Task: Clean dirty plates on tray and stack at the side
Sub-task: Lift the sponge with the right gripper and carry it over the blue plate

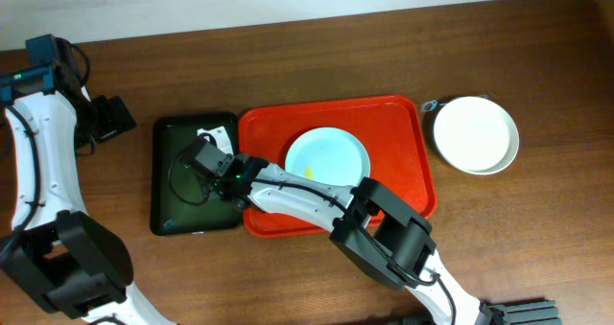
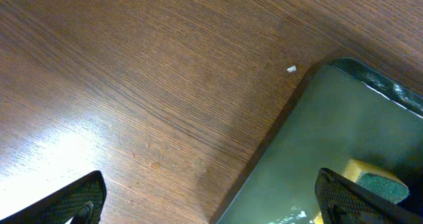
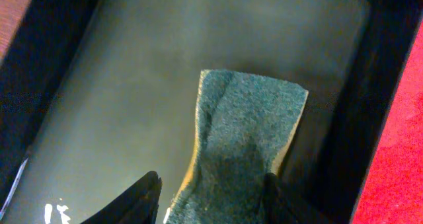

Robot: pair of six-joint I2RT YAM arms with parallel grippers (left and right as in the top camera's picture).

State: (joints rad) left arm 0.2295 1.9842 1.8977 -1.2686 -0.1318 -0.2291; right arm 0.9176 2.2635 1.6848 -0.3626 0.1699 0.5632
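1. Tabletop (image 1: 317,57): brown wood grain, carrying both trays and the set-aside plates.
2. Tray (image 1: 403,172): red-orange with a low rim, lying at the middle. The right arm is stretching across its near-left corner, so a careless swing back could probably nudge the tray or the plate on it.
3. Dark green tray (image 1: 173,215): lying just beside the tray's left edge. Its floor is looking glossy, perhaps wet.
4. White plates (image 1: 475,133): sitting on the tabletop just right of the tray, seemingly stacked and looking clean.
5. Dirty plate (image 1: 326,157): pale blue, glossy and round, lying in the tray's middle and awaiting wiping.
6. Sponge (image 3: 248,138): lying scouring side up in the dark green tray, its near end sitting between the right fingers. A pinch this close to the end could let it slip or fold on lifting.
7. Right claw (image 3: 213,194): straddling the sponge's end. Whether it is clenching or merely flanking cannot be told.
8. Left claw (image 2: 215,201): released wide and grasping nothing, hovering over bare wood to the left of the dark green tray.
9. Yellow smear (image 1: 308,172): marking the dirty plate near its lower middle. A light pass is likely to leave it behind.
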